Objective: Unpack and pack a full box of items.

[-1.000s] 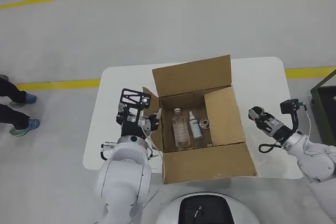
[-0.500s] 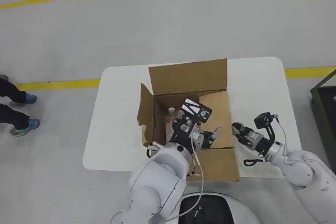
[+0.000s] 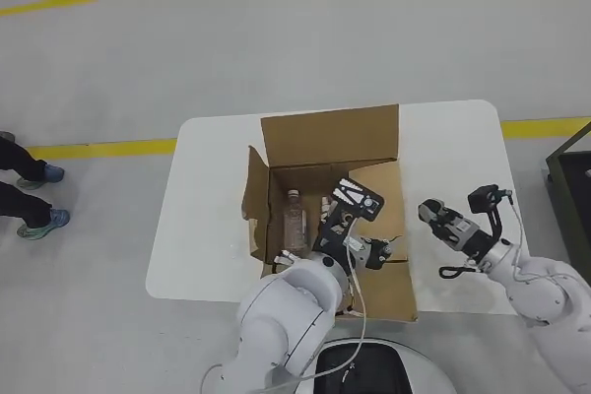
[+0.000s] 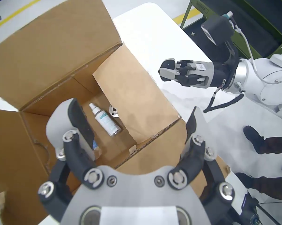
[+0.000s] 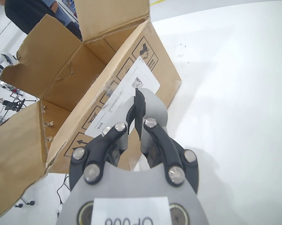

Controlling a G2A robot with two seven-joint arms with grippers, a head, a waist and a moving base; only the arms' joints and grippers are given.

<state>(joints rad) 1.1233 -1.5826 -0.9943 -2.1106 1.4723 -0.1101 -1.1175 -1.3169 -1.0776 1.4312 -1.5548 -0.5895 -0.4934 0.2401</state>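
Note:
An open cardboard box point(image 3: 330, 133) stands mid-table with its flaps up. On its floor lie a clear bottle point(image 3: 294, 222), a white spray bottle point(image 4: 105, 120) and a small round metal part point(image 4: 113, 111). My left gripper point(image 3: 374, 248) hangs open over the box's near right part point(image 4: 134, 120); one of its fingers point(image 4: 77, 115) hides part of the clear bottle. My right gripper point(image 3: 429, 211) is shut and empty, just right of the box above the table. In the right wrist view it point(image 5: 138, 94) faces the box's outer wall point(image 5: 61, 71) and its white label point(image 5: 124, 97).
The white table point(image 3: 207, 197) has bare room left and right of the box. The box's right flap point(image 4: 131, 90) leans inward over the inside. A green metal rack point(image 3: 581, 187) stands off the table's right end.
My left arm swung from the box's left side to over its inside. The box shifted left and its left flap stood up. My right gripper came toward the box, then backed off a little.

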